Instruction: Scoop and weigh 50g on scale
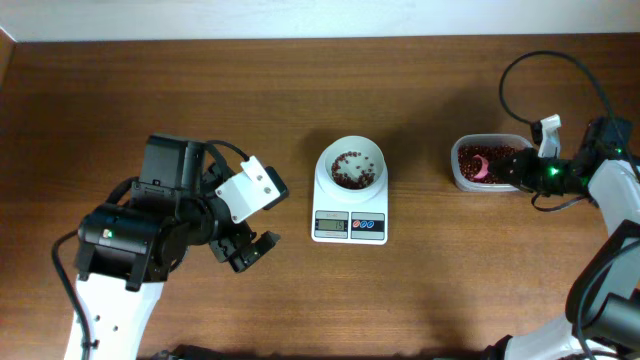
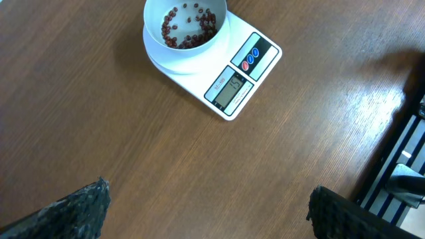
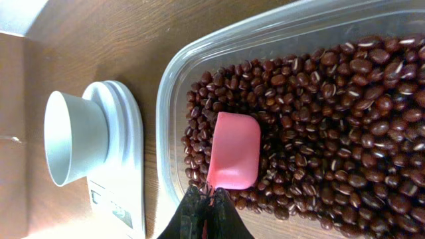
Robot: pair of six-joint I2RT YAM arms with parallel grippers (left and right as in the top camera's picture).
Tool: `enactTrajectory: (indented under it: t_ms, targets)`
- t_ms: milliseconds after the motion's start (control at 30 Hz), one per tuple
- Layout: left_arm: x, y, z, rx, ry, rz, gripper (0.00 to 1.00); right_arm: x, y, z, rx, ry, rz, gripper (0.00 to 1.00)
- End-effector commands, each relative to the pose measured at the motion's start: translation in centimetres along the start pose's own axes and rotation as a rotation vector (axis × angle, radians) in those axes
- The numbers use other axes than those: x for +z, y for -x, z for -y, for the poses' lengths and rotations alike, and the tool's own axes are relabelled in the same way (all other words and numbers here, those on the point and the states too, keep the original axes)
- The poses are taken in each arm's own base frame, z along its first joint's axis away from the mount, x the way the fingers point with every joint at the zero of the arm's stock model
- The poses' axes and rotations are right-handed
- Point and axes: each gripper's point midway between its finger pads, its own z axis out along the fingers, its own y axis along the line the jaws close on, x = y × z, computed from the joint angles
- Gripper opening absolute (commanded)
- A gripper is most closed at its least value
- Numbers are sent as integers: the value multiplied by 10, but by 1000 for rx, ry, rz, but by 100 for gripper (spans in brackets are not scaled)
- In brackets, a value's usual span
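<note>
The white scale (image 1: pixel 350 213) stands mid-table, its round bowl (image 1: pixel 351 167) holding a thin layer of red beans; its display and red and blue buttons show in the left wrist view (image 2: pixel 232 89). My right gripper (image 3: pixel 207 196) is shut on the handle of a pink scoop (image 3: pixel 234 158), whose bowl is dug into the beans inside the clear tub (image 3: pixel 319 113). In the overhead view the scoop (image 1: pixel 481 166) sits in the tub (image 1: pixel 462 176) at the right. My left gripper (image 1: pixel 252 251) stands open over bare table left of the scale, nothing between its fingers (image 2: pixel 76 211).
A black cable (image 1: pixel 530 70) loops above the right arm (image 1: pixel 610 185) near the tub. A wall runs along the table's far edge. The left arm's body (image 1: pixel 130 240) fills the near left.
</note>
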Motion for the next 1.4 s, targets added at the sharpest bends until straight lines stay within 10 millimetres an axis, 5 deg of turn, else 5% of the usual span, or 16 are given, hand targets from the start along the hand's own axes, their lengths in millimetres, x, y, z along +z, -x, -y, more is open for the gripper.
enactTrajectory:
  t_ms: [0,233,600,833,900,1033,1167,1367]
  targets:
    - [0,0,2,14,-10,9,99,11,-6,-1,58,94,-25,4]
    - [0,0,2,14,-11,9,99,15,-8,5,80,102,-32,4]
    - [0,0,2,14,-11,9,99,-36,10,24,190,241,139,4]
    - [0,0,2,14,-10,9,99,-53,16,15,49,172,178,4]
    - [0,0,2,14,-11,9,99,-49,7,33,95,53,131,4]
    - [0,0,2,14,-10,9,99,-57,16,3,45,241,188,4]
    - [0,0,2,14,-10,9,99,-54,10,24,127,126,156,4]
    - [0,0,2,14,-11,9,99,-57,13,16,192,185,166,4]
